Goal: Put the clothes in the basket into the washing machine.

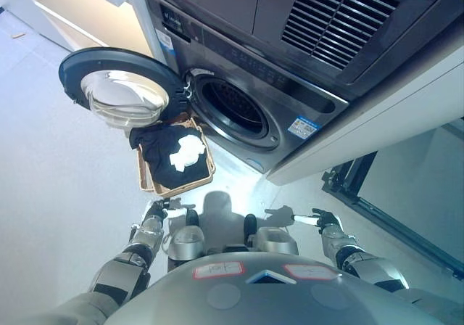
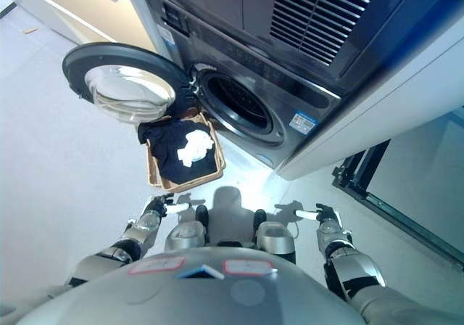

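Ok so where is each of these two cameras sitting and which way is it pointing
Left eye view: on the robot's head, looking down at the basket of clothes before the open washing machine; left hand and right hand show low.
Right eye view: beside it on the head, same downward look, both hands low.
Shared: basket, clothes, washing machine door.

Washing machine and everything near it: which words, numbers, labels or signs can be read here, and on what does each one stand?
No text can be read.
Blue and white sticker on the washing machine front, right of the drum opening: too small.
Small label at the machine's upper left corner, above the open door: blurred.
Dark control panel: markings too blurred.
Basket and clothes: no print visible.
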